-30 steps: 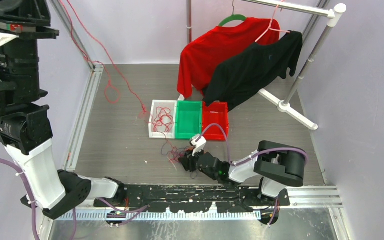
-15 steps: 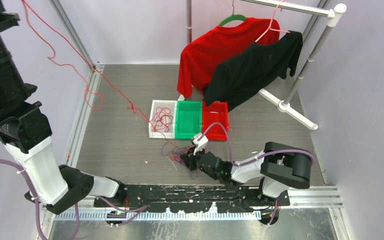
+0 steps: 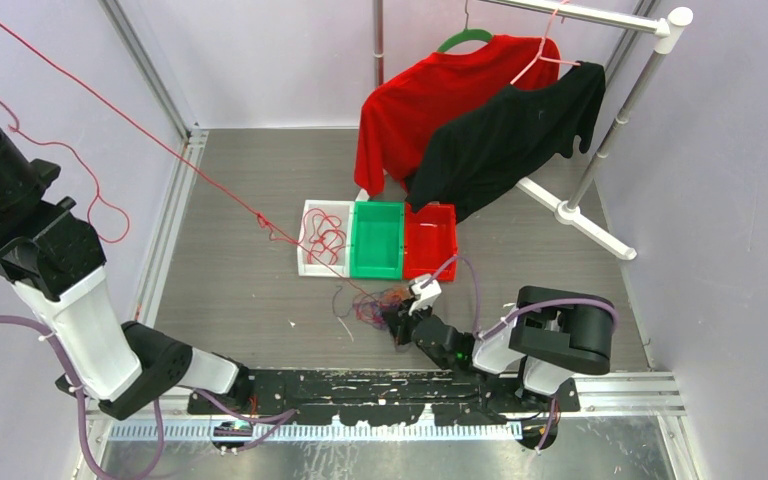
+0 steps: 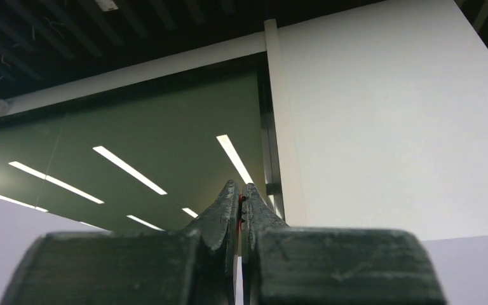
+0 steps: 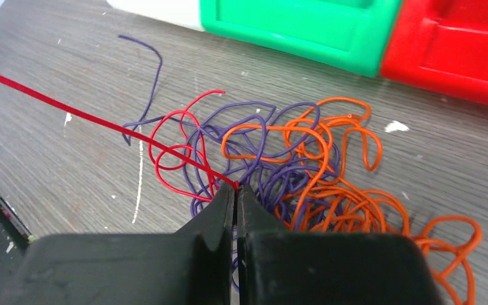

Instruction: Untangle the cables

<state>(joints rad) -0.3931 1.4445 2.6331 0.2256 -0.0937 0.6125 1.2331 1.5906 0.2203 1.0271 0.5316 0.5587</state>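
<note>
Tension is the thing to manage here. The red cable [image 3: 160, 145] runs taut from the left jaws, raised high above the far-left corner of the bench [image 3: 240, 290], down to the tangle of cables [image 5: 292, 171]. That tangle lies near the middle of the near edge, just in front of three bins.

The left jaws are pinched together with a sliver of red between the tips. The right jaws are pinched on the same red strand where it enters the knot.

Judging from that, the pull should go slowly and along the strand's own line. The right side should pin the bundle low and ease off if red loops start to cinch around purple ones. A jerk would likely tighten the knot.

The wires are very thin, smooth and springy-looking, and they hold rounded loops. Red sits at the left of the heap, purple through the middle and orange at the right.

The bench is grey and wood-grained, flecked with white scuffs. The white bin [image 3: 303, 240], green bin [image 3: 377, 272] and red bin [image 3: 428, 268] are glossy moulded plastic. More red loops lie in the white bin.
</note>
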